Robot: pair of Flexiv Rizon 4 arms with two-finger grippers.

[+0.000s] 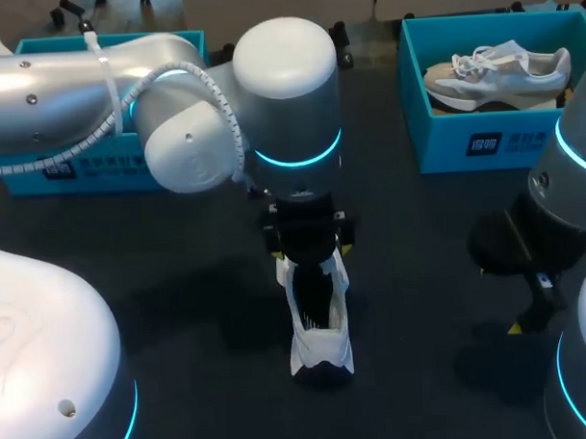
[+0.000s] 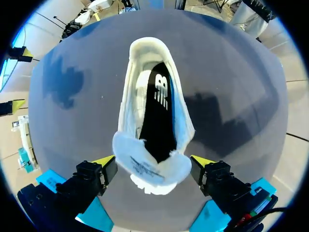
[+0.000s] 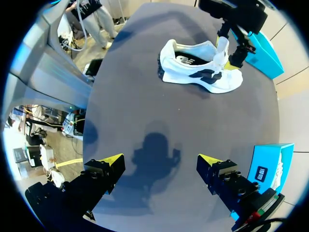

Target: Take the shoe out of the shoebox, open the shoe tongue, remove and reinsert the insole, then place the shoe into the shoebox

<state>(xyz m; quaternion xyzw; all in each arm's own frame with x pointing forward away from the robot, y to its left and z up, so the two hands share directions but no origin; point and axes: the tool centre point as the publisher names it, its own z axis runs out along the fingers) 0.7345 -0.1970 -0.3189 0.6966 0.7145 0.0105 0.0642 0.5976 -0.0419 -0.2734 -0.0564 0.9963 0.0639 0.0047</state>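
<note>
Head view: the left arm [image 1: 173, 98] comes in from the left side and reaches to the middle of the dark counter [image 1: 180, 281]. Its gripper [image 1: 310, 250] hangs straight down over the front part of a white shoe [image 1: 321, 334]. The shoe stands on its sole on the counter, outside both boxes, with the heel toward the robot. Far on the left there is a teal shoebox [image 1: 46, 43], partly hidden behind the arm. On the right there is another teal shoebox [image 1: 464, 141], and a second shoe [image 1: 500, 73], grey and white, lies inside it. The right arm [image 1: 571, 171] is at the right edge, well apart from the white shoe.

Left wrist view: the camera looks down into the mouth of the shoe. The black insole [image 2: 157, 121] lies inside. The tongue [image 2: 152, 166] is lifted up and stands between the two yellow tips. The fingers are spread wide apart, so the left gripper is open. It is not possible to tell if the tips touch the edges of the tongue.

Right wrist view: the right gripper [image 3: 159, 162] is also open, its fingers wide apart and with nothing between them. Under it there is only the counter with the shadow of the gripper [image 3: 154, 150]. The white shoe is far ahead, seen from the side, and the left gripper is over its toe end, where the tongue stands up.
</note>
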